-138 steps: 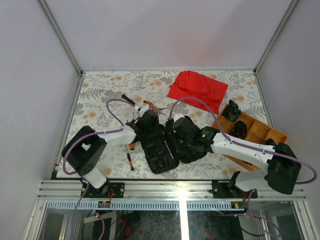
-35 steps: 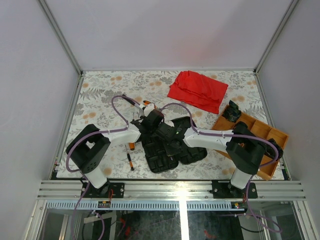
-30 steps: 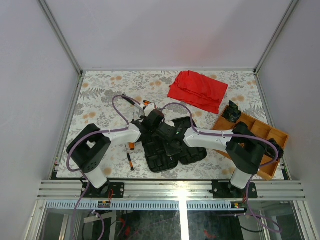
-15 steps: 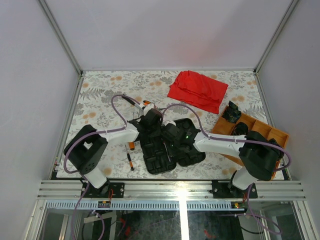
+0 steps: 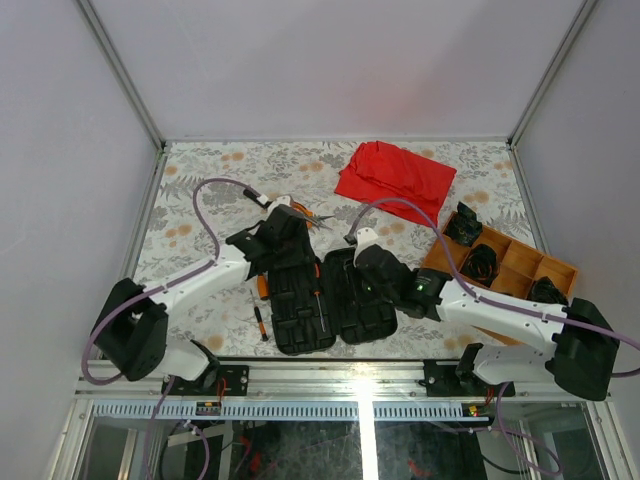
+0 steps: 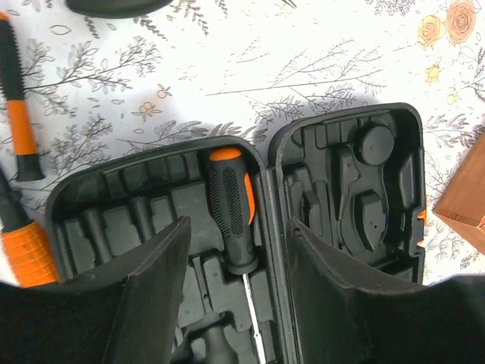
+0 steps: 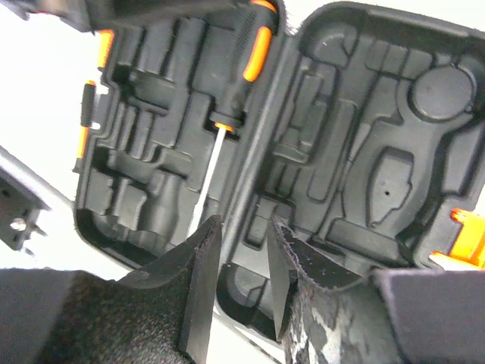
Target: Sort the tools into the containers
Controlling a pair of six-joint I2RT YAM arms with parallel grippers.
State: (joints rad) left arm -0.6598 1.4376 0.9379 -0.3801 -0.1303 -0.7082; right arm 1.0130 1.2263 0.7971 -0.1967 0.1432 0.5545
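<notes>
Left gripper (image 6: pixel 239 254) and right gripper (image 7: pixel 244 241) parted, empty, hovering over open tool case (image 5: pixel 362 312): one screwdriver (image 6: pixel 231 201) slotted just beneath both, other tools (image 6: pixel 19 114) loose on table (image 5: pixel 200 170) beside left gripper, so looks barely started.

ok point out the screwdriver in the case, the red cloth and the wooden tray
screwdriver (image 6: pixel 229 211): left wrist view, black handle
red cloth (image 5: pixel 395 180): top view, its middle
wooden tray (image 5: pixel 516 260): top view, bare wood inside

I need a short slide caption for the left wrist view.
Open tool case on the floral table, one black-and-orange screwdriver lying in its left half.
</notes>
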